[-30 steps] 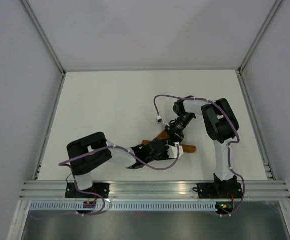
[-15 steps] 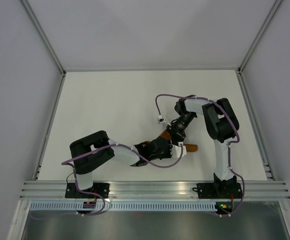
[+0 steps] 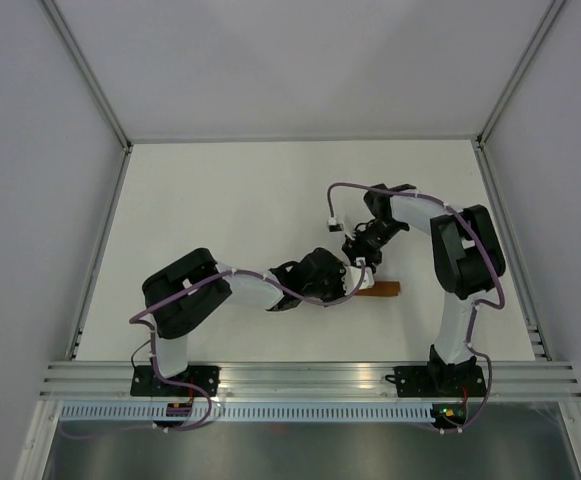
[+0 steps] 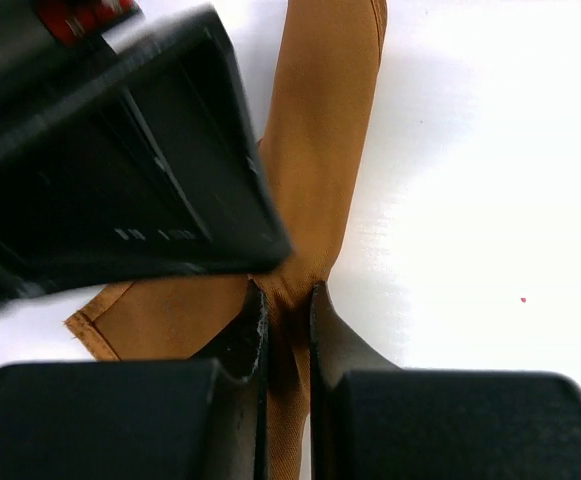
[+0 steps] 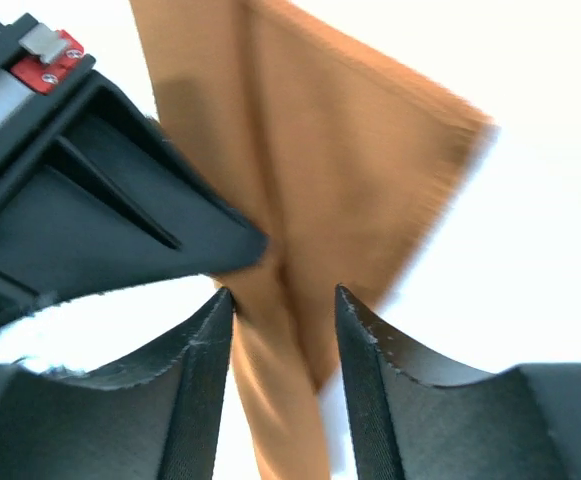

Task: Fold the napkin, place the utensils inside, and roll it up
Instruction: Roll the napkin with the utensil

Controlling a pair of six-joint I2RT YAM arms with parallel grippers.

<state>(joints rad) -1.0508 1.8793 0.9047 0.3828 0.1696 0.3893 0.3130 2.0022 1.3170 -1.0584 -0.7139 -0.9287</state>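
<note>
Pinching the rolled napkin (image 4: pixel 320 150) on the white desk (image 3: pixel 230 200), the left gripper (image 4: pixel 285 330) had its fingers nearly together; the right gripper (image 5: pixel 282 310) straddled the cloth, fingers spread, and both arms hid most of it from above.

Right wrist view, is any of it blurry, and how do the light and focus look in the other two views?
Right wrist: the napkin is smeared along its right edge, and the table is blown out to white. Left wrist: the napkin looks sharp, with the table again glaring white. Top external: even light, only soft shadows, all in focus.
</note>
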